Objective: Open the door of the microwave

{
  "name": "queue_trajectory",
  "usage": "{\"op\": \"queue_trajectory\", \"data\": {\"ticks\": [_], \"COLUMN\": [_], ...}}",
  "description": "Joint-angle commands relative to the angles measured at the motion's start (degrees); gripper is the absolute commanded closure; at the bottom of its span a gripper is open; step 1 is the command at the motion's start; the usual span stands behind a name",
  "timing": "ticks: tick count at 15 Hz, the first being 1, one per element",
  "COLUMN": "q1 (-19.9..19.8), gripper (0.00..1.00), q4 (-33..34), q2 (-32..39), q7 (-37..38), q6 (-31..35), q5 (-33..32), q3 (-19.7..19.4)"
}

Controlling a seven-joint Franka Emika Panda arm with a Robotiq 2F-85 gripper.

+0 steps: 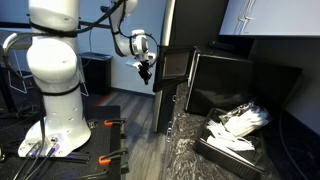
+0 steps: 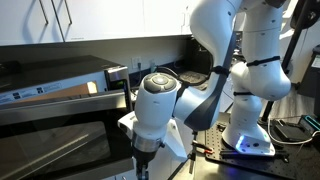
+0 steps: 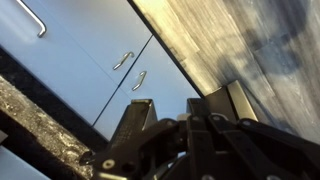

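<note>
Dim room, low-resolution soft frames, wrist view tilted, foreground blurred

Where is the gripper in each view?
In an exterior view: gripper upper middle, left of the microwave.
In an exterior view: gripper at bottom edge, partly cut off.
Wrist view: gripper fills the bottom.
Shared landmark: white robot base, in both exterior views.

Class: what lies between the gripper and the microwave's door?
Nothing. In an exterior view the gripper hangs close beside the edge of the door, and the short stretch between them is bare.
</note>
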Motion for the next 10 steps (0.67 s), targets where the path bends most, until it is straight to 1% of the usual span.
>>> {"op": "queue_trajectory", "data": {"ticks": [1,3,5,10], "q1": [2.0,2.9,3.8,5.2], "gripper": [1.00,1.00,1.00,1.00], "q4": [-2.0,-1.8,-1.8,-2.1], "q2": [-4.1,-5.4,-6.9,-9.8], "q7": [-8.6,-12.0,-14.0,-15.6], "q6": [-0.7,-1.7,-2.3,-3.7], "q5": [13.8,19.3,22.7,25.5], "q3": [-1.1,-1.5,-1.6,-1.1]}}
